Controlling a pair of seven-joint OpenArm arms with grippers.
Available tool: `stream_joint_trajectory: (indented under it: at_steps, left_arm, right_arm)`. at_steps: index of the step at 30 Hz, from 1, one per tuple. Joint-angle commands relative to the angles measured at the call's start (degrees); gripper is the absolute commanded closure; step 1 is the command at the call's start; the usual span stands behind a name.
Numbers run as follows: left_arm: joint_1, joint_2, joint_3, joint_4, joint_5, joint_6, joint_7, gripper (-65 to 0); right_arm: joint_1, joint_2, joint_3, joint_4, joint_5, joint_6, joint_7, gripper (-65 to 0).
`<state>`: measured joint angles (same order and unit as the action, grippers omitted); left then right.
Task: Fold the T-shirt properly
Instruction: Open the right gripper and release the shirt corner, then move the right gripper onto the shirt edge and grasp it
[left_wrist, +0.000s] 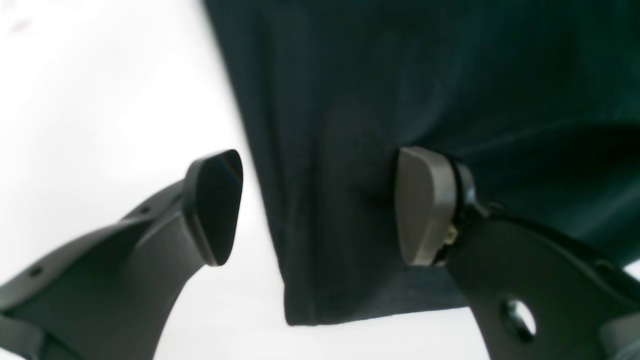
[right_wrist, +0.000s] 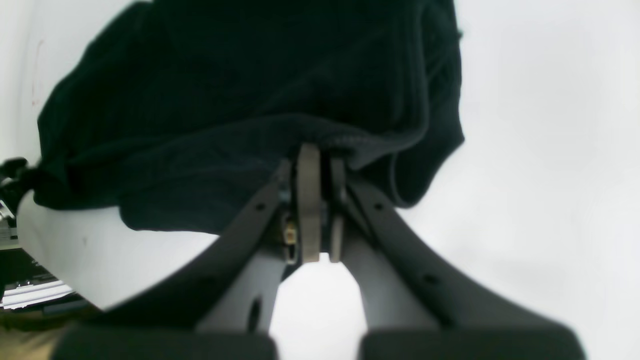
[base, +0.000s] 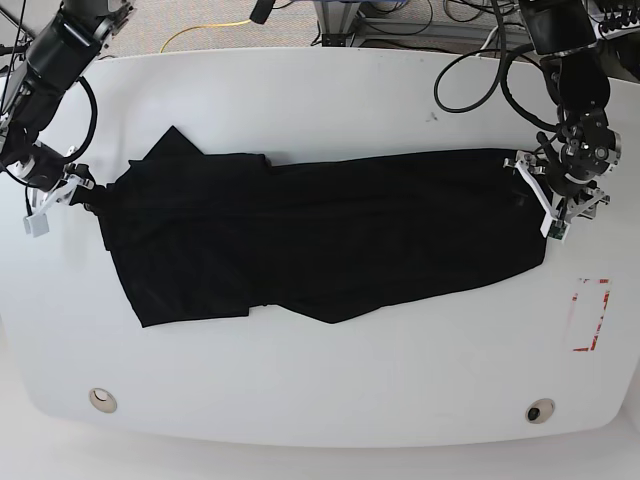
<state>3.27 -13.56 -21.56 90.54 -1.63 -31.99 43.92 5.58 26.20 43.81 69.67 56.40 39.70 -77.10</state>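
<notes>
Nearest us in the base view, the white tabletop (base: 320, 390) shows two small round holes along its 6 o'clock edge, and a red-marked rectangle (base: 590, 315) sits toward 4 o'clock.

Beyond that, the black T-shirt (base: 330, 240) lies stretched flat across the middle of the tabletop, running from 9 o'clock to 3 o'clock, with a sleeve poking up toward 10 o'clock.

At the 3 o'clock end we see the left tool (base: 550, 197) at the shirt's edge. In its wrist view the left tool (left_wrist: 315, 205) stands spread wide, one finger over bare tabletop and the other over dark fabric, the shirt's edge and a lower corner (left_wrist: 300, 315) lying between them; we cannot tell whether either pad touches the cloth.

At the 9 o'clock end the right tool (base: 85, 190) meets the shirt's other edge. Its wrist view shows the right tool (right_wrist: 316, 165) pressed together, pinching a ridge of the T-shirt's fabric (right_wrist: 240, 100), which bunches up around the fingertips.

Farthest away, at 12 o'clock past the tabletop, black cables (base: 470, 70) loop near the left arm, and a yellow cable (base: 200, 32) lies on the floor.
</notes>
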Motion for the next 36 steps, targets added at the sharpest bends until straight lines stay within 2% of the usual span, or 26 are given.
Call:
stream_joint_trajectory:
  at_steps: [1, 6, 8, 11, 14, 17, 18, 24, 31, 36]
  left_arm:
    - [-1.7, -0.6, -0.3, 1.1, -1.3, 0.2, -0.3, -43.8]
    - [-2.8, -0.6, -0.6, 1.0, -1.3, 0.2, 0.3, -43.8]
    - [-3.0, -0.6, -0.6, 0.8, -1.1, 0.2, 0.3, -43.8]
    - [-3.2, -0.6, -0.5, -0.1, -1.1, 0.2, 0.3, -43.8]
    - [-3.2, -0.6, -0.5, -0.5, -1.1, 0.2, 0.3, -43.8]
    - [-3.2, -0.7, -0.5, -0.6, -1.1, 0.2, 0.3, -43.8]
    - [-3.2, -0.7, -0.5, -0.6, -1.1, 0.2, 0.3, -43.8]
    - [-3.2, -0.8, -0.5, -0.6, -1.1, 0.2, 0.2, -43.8]
    - [-3.2, -0.8, -0.5, -0.6, -1.1, 0.2, 0.2, -43.8]
    - [-3.2, -0.8, -0.5, -0.6, -1.1, 0.2, 0.2, -43.8]
  right_arm:
    - [0.3, 1.6, 0.3, 1.1, 1.9, 0.3, 1.3, 0.0]
    - [-2.5, 1.6, 0.5, 1.1, 1.9, 0.3, 1.4, 0.0]
    - [-3.0, 1.6, 0.5, 1.1, 1.9, 0.3, 1.8, -3.0]
    - [-3.4, 1.6, 0.5, 1.1, 1.9, 0.3, 2.6, -19.2]
    - [-5.5, 1.6, 0.5, 1.1, 2.2, 0.3, 2.8, -42.8]
    - [-7.4, 1.6, 1.4, 1.1, 2.3, 0.3, 2.9, -57.9]
    - [-8.2, 1.5, 2.5, 1.1, 2.3, 0.3, 2.7, -59.5]
    - [-13.8, -2.8, 6.4, 8.4, 2.3, 0.3, 2.1, -59.6]
    - [-14.9, -6.9, 3.3, 9.4, 2.1, 0.3, 2.1, -59.6]
    - [-13.2, -8.8, -1.7, 9.2, 2.0, 0.3, 5.6, -59.6]
